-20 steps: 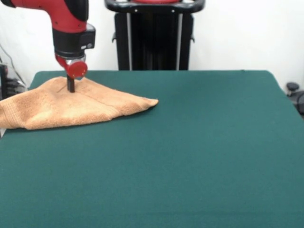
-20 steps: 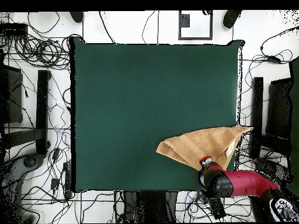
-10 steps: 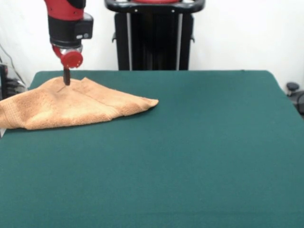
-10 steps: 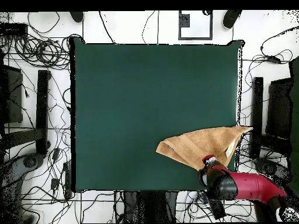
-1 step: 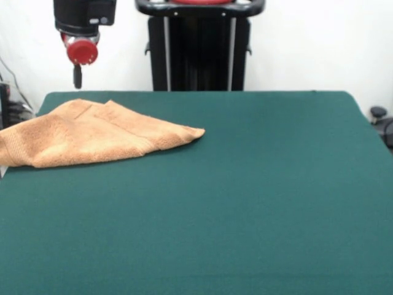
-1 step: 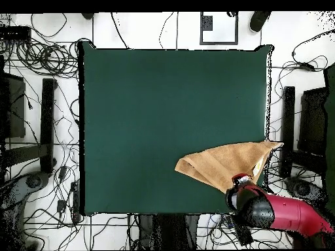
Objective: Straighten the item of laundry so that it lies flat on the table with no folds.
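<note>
Towel (image 5: pixel 92 135) lying folded, triangular, at tabletop (image 5: pixel 245 203) corner, one tip overhanging edge. Claw (image 5: pixel 77 77) hovering clear above towel; apart or together — cannot tell, too small.

Red-and-black arm upright, end effector (image 5: pixel 77 76) hanging in the air, pointing down.

A robot lab.
A big green table (image 6: pixel 170 117) stands on a white floor (image 6: pixel 59 33) with many black cables (image 6: pixel 39 55) lying all around it, and a plain white wall (image 5: pixel 307 43) sits behind it.
</note>
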Controlling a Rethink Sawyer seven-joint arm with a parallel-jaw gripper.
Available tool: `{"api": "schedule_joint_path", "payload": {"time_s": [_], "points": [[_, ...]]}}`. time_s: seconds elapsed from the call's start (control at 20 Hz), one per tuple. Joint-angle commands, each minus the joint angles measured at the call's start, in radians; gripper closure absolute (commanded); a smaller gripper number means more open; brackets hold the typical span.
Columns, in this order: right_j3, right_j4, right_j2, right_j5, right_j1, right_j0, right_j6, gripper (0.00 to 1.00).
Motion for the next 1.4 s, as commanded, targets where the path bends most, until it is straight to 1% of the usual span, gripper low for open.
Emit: {"api": "schedule_joint_path", "payload": {"time_s": [0.05, 0.15, 0.3, 0.4, 0.45, 0.5, 0.55, 0.6, 0.8, 1.15, 1.4], "points": [[0.034, -0.006, 0.058, 0.001, 0.061, 0.04, -0.076, 1.0], [0.012, -0.033, 0.046, -0.039, 0.095, 0.042, -0.064, 1.0], [-0.005, -0.048, 0.043, -0.061, 0.122, 0.037, -0.065, 1.0], [0.009, -0.035, 0.089, -0.027, 0.125, -0.004, -0.122, 1.0], [0.016, -0.028, 0.112, -0.009, 0.127, -0.024, -0.151, 0.0], [0.013, -0.033, 0.107, -0.02, 0.131, -0.019, -0.141, 0.0], [-0.01, -0.06, 0.055, -0.079, 0.134, 0.027, -0.074, 0.0], [-0.017, -0.065, 0.036, -0.095, 0.134, 0.043, -0.049, 0.0], [-0.005, -0.048, 0.044, -0.085, 0.12, 0.028, -0.054, 0.0], [0.042, -0.022, 0.005, -0.124, 0.118, 0.076, 0.023, 0.0], [0.069, 0.008, -0.004, -0.141, 0.114, 0.099, 0.051, 0.0]]}}
